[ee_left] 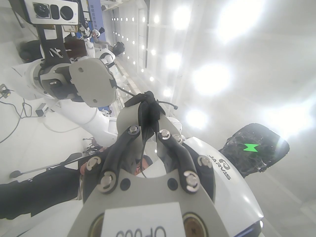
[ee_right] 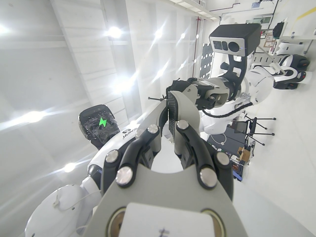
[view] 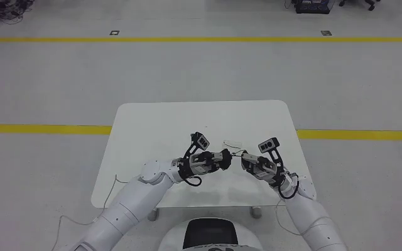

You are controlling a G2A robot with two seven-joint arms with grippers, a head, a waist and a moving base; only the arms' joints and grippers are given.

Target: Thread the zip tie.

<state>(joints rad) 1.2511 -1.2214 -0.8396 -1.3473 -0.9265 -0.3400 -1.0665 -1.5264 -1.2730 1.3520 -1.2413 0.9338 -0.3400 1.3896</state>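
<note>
Holding the zip tie aloft between two clenched grippers

The zip tie (ee_left: pixel 170 103) is a thin black strap held in the air above the near half of the white table (view: pixel 157 125), roughly at its middle from left to right. It spans the short gap between both grippers. One free end pokes out past the left gripper (ee_left: pixel 148 101), whose fingers are pinched tight on the strap. The right gripper (ee_right: pixel 169 96) is likewise closed on the tie, with a short black stub showing beyond its tips. The two grippers sit tip to tip, nearly touching, left one on the left and right one on the right, both arms angled in from the near edge. Whether the tail has entered the head slot cannot be told; the strap is too thin and partly hidden by the fingers.

Judging from this pose, alignment is the main risk. The strap is slender and springy, so a small tilt of either wrist could send the tail past the slot, or bow the tie instead of feeding it. With the tips this close, a push forward could knock one finger against the other and twist the strap in the grip. If either pinch loosens during a regrasp, the tie could spring free and drop to the table below.
</note>
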